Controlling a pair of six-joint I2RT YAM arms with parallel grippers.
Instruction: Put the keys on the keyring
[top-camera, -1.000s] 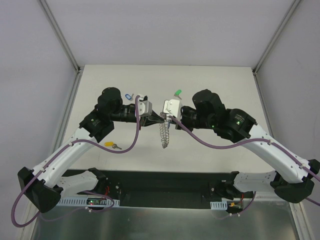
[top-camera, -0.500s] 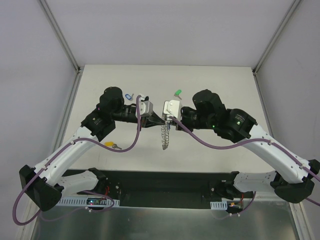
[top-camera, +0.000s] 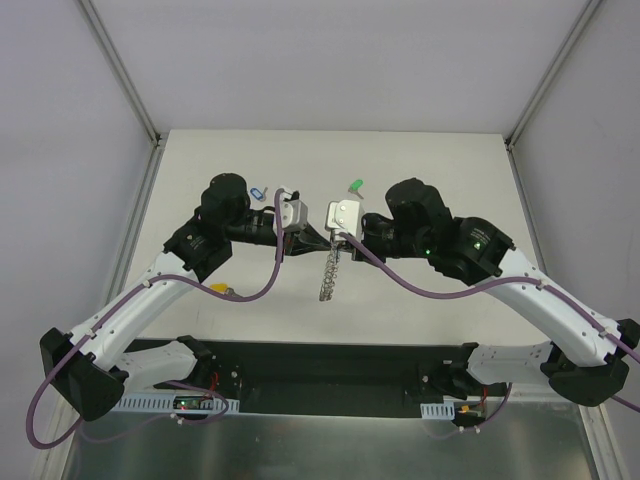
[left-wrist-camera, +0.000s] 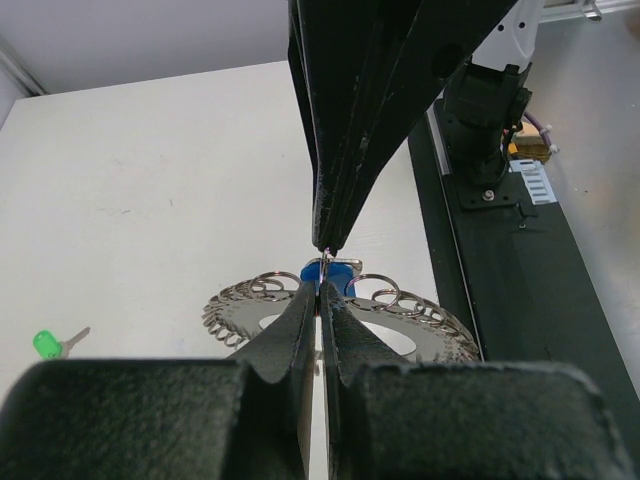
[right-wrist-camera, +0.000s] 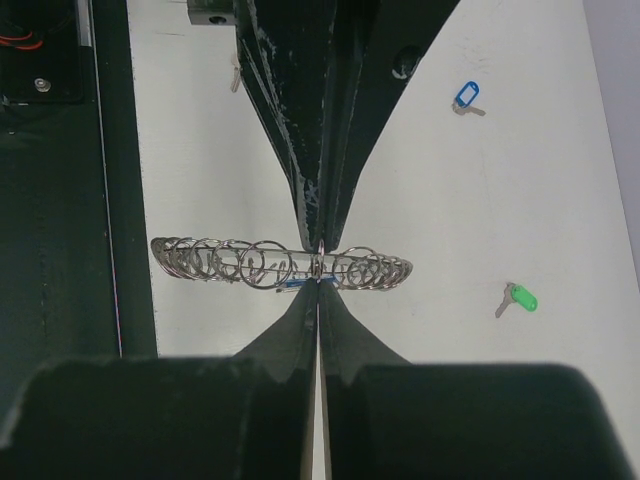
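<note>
My two grippers meet tip to tip above the table's middle. The right gripper (top-camera: 334, 238) (right-wrist-camera: 319, 283) is shut on a small loop of the keyring (top-camera: 327, 277) (right-wrist-camera: 262, 262), a silver wreath of wire loops that hangs below it. The left gripper (top-camera: 316, 240) (left-wrist-camera: 322, 287) is shut on the solid-blue key (left-wrist-camera: 338, 272), whose head shows just past its tips, against the keyring (left-wrist-camera: 425, 322). A green key (top-camera: 354, 186) (right-wrist-camera: 520, 297) (left-wrist-camera: 45, 345), a pale blue key (top-camera: 257, 192) (right-wrist-camera: 465, 96) and a yellow key (top-camera: 222, 290) lie loose on the table.
The white table (top-camera: 440, 180) has raised rails left and right. A black base strip (top-camera: 330, 365) with the arm mounts runs along the near edge. Purple cables (top-camera: 250, 296) loop off both arms.
The left gripper has moved slightly right toward the right gripper. The hanging keyring's lower end has swung a little to the left.
</note>
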